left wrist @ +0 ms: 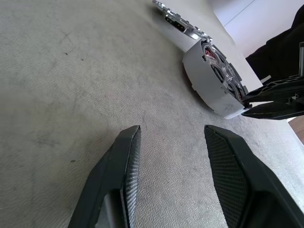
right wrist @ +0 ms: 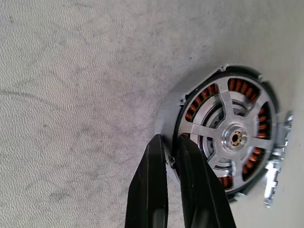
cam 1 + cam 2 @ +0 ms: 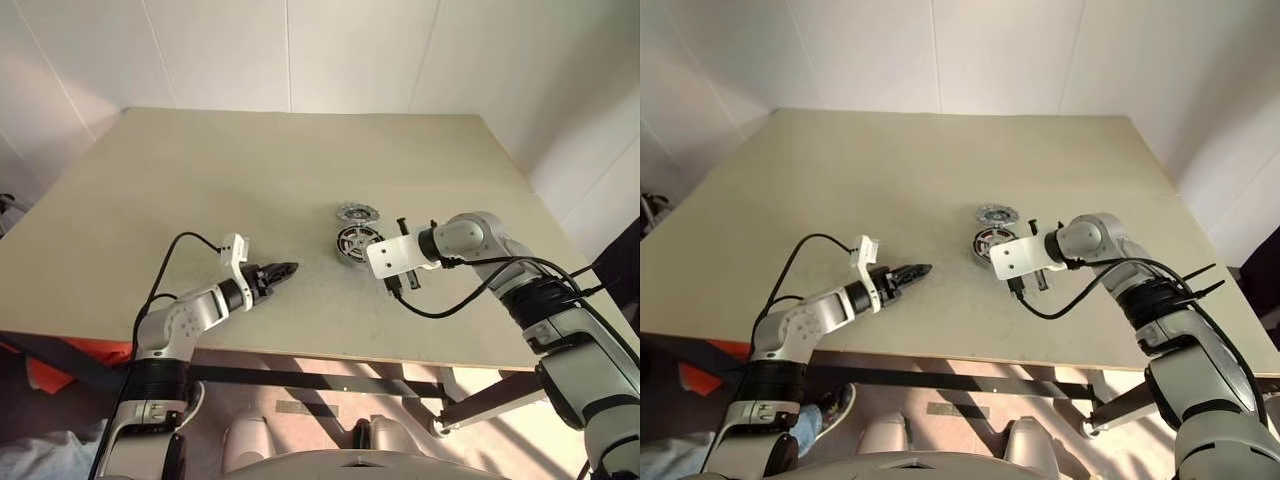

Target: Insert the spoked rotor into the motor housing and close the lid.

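With the spoked rotor (image 2: 231, 137) already seated in the motor housing (image 2: 167, 114) on the counter (image 3: 200, 180), the right gripper (image 2: 171, 145), pinched nearly shut on the housing's rim, could drag or tip it, while the lid (image 3: 357, 212) lies just beyond and the left gripper (image 1: 171, 137) hangs half open, empty.

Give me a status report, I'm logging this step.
Left gripper open, idle over the table. Right gripper pinched on motor housing rim; spoked rotor seated inside. Lid open, beside it. Nothing in the way.
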You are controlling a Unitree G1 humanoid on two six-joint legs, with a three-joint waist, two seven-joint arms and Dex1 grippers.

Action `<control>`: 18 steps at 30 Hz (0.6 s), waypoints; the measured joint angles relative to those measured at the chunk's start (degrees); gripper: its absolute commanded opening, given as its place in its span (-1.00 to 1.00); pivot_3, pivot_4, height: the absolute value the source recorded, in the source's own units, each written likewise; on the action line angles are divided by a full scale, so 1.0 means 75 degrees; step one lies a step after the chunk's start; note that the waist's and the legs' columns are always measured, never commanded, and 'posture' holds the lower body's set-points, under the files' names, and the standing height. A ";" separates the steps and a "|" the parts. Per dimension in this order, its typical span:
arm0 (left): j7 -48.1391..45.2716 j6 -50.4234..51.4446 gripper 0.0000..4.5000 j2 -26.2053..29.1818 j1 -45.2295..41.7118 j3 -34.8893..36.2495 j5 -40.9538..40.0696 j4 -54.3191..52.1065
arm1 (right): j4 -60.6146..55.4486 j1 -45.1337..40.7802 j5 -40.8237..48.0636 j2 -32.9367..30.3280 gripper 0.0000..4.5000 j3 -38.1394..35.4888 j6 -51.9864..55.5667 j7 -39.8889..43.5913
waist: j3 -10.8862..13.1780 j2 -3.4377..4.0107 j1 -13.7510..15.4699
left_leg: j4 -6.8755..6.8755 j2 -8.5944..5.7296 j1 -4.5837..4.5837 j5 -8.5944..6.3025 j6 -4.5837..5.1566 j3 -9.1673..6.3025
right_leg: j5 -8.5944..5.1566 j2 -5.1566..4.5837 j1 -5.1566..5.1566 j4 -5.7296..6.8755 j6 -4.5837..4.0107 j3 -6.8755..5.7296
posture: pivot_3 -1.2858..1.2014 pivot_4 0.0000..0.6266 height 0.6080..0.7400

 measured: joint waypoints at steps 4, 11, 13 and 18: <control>0.0042 -0.0002 0.00 -0.0007 0.0049 0.0001 -0.0002 -0.0038 | 0.0139 -0.0043 -0.0070 0.0062 -0.99 0.0008 -0.0043 -0.0101 | 0.0000 0.0000 0.0002 | -0.0001 0.0001 0.0011 0.0001 -0.0002 -0.0002 | 0.0004 0.0003 0.0007 0.0002 -0.0005 0.0002 | 0.03 -1.00 1.00; 0.0048 -0.0007 0.00 -0.0008 0.0080 0.0008 -0.0003 -0.0062 | 0.0145 -0.0045 -0.0051 0.0129 -0.99 -0.0018 0.0184 -0.0147 | -0.0001 -0.0001 -0.0001 | -0.0001 0.0001 0.0016 0.0001 -0.0002 -0.0002 | 0.0005 0.0006 0.0010 0.0002 -0.0008 0.0005 | 0.03 -1.00 1.00; 0.0052 -0.0012 0.00 -0.0011 0.0082 0.0008 -0.0003 -0.0062 | 0.0017 0.0001 0.0104 0.0258 -0.99 -0.0127 0.0782 -0.0142 | 0.0000 -0.0001 -0.0002 | -0.0001 0.0001 0.0017 0.0001 -0.0003 -0.0002 | 0.0008 0.0009 0.0008 0.0001 -0.0011 0.0010 | 0.03 -1.00 1.00; 0.0034 -0.0025 0.00 -0.0029 0.0109 0.0005 -0.0021 -0.0119 | -0.1154 0.0330 0.1061 0.0547 -0.99 -0.0722 0.3699 0.0174 | 0.0016 0.0024 0.0020 | -0.0007 0.0000 0.0004 0.0003 -0.0004 -0.0004 | 0.0009 0.0011 -0.0009 0.0002 -0.0014 0.0013 | 0.03 -1.00 1.00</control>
